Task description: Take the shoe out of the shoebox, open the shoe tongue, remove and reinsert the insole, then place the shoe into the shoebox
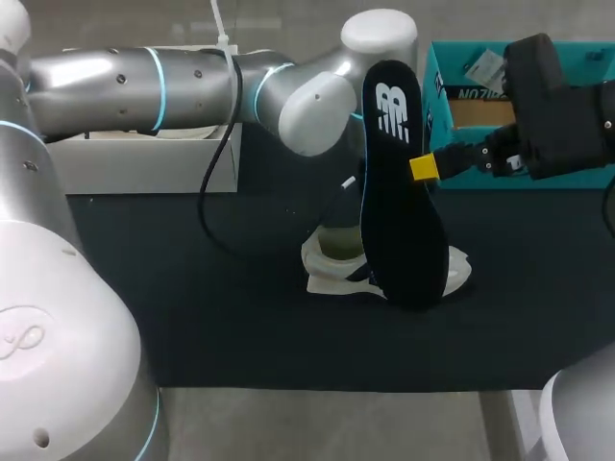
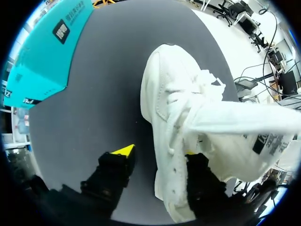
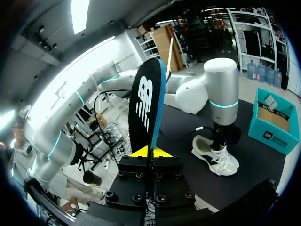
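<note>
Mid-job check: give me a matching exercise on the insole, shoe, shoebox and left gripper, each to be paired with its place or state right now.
Things:
1. insole
2. shoe
3. shoebox
4. left gripper

Places or states:
A. open, fingers astride the shoe's side
B. teal, at the table's far right
C. black, upright, pinched in the right gripper
D. white, lying on the dark mat

Pairs: 1-C, 2-D, 3-B, 4-A

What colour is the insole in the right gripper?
The insole is black, white logo, blue edge; best in right wrist view.
</note>
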You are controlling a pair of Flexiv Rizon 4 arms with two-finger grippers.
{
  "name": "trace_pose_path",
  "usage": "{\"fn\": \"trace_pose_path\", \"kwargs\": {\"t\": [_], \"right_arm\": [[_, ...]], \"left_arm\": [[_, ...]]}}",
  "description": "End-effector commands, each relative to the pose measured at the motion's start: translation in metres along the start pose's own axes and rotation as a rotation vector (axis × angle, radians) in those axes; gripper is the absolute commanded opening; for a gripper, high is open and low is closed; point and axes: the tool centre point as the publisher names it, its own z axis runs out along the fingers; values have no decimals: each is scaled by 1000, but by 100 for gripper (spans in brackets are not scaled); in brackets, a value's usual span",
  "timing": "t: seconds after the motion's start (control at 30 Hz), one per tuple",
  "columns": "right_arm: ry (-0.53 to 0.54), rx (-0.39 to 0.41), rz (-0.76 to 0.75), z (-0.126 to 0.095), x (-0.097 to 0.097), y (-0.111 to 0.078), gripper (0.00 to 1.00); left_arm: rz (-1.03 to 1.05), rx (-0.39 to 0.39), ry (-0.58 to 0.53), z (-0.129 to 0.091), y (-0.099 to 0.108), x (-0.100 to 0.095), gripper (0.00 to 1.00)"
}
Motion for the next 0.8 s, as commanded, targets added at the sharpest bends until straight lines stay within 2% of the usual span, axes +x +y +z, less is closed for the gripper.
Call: {"fn": "trace_pose_path", "kwargs": {"t": [0.03,0.7,0.8], "right_arm": [[0,5,2,4,0,4,0],[0,5,2,4,0,4,0],[0,5,2,4,0,4,0]], "left_arm": [[-24,44,-21,2,3,6,0],[-24,44,-21,2,3,6,0],[37,51,-21,-5,1,4,0]]}}
